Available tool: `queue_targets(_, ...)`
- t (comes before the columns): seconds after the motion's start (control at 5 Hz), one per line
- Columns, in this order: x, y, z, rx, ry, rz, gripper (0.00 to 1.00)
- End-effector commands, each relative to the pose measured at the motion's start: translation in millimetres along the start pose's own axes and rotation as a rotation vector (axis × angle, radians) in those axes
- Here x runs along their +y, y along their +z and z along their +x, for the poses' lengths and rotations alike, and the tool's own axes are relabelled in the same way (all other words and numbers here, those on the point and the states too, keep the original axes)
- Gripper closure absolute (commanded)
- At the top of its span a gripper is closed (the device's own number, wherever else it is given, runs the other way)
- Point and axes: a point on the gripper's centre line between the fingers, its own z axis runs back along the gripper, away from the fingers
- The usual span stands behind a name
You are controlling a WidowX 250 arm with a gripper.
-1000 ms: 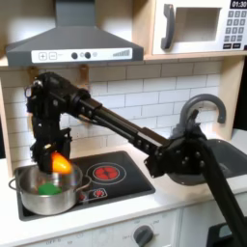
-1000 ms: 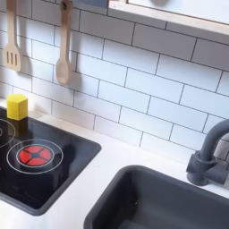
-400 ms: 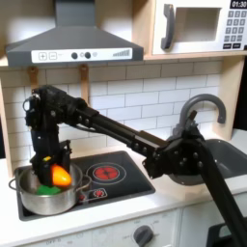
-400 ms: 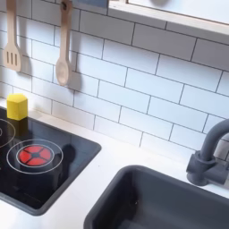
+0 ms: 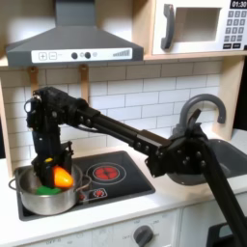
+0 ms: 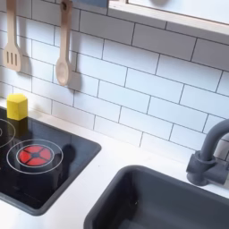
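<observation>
First exterior view: the arm reaches across the toy kitchen toward the view's left, and its tool (image 5: pixel 55 174) hangs low over the silver pot (image 5: pixel 48 193), closed around an orange vegetable (image 5: pixel 62 177) whose body sits just inside the pot's rim. A green item (image 5: pixel 44 190) lies in the bottom of the pot, just beside and below the orange piece; whether the two touch is hard to tell. The pot stands on the left part of the black stovetop (image 5: pixel 116 178), with the red burner (image 5: pixel 106 173) near it on the first exterior view's right, and the sink (image 5: pixel 227 154) and faucet (image 5: pixel 205 104) are well apart. To do this step well, I judge the descent should be straight and slow, keeping the fingers off the metal rim so the pot does not slide, and the orange piece should rest on the bottom or on the green item before the fingers part. Second exterior view: the same red burner (image 6: pixel 34 155) shows on the stovetop (image 6: pixel 54 174), with a yellow block (image 6: pixel 17 106) behind it, two wooden utensils (image 6: pixel 63 55) hanging on the tiled wall, and the dark sink basin (image 6: pixel 156 206) beside the faucet base (image 6: pixel 210 161).
</observation>
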Motion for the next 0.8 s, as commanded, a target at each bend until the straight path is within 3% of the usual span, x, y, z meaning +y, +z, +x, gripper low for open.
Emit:
queue_targets(0.0,-3.4,1.3,2.7,-0.014,-0.003,-0.005,0.0)
queue_targets(0.6,-1.2,-3.3,4.5,-0.026,0.01,0.001,0.0)
